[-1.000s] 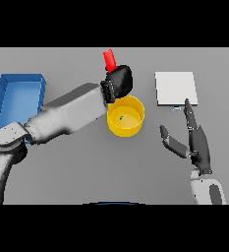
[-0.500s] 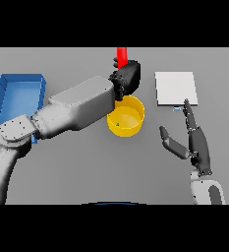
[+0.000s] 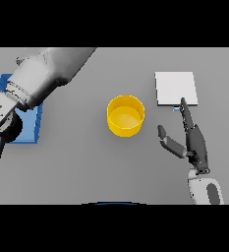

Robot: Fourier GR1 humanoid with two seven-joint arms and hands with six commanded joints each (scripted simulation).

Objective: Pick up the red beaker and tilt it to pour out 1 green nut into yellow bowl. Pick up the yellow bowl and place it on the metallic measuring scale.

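Since the earlier pictures the left arm (image 3: 47, 74) has swung up and away from above the yellow bowl (image 3: 126, 115), and the left hand with the red beaker it was holding has gone out past the table's far edge, so neither shows now and I cannot tell how those fingers stand or whether the beaker is upright. The right hand (image 3: 194, 142) shows near the table's right side toward the near edge, its fingers (image 3: 186, 114) straight and close together pointing at the far edge, the thumb spread off to the left, holding nothing. The fingertips reach up to the near edge of the metallic measuring scale (image 3: 175, 87), a pale square plate lying flat toward the far right corner; whether they touch it cannot be told. The yellow bowl stands upright near the middle of the table (image 3: 86, 162), well apart from the scale and from the hand; its inside is plain yellow and no nut can be made out in it. A blue tray (image 3: 30, 123) lies at the left edge, mostly hidden under the left arm. Bare table lies all round the bowl, also between it and the scale
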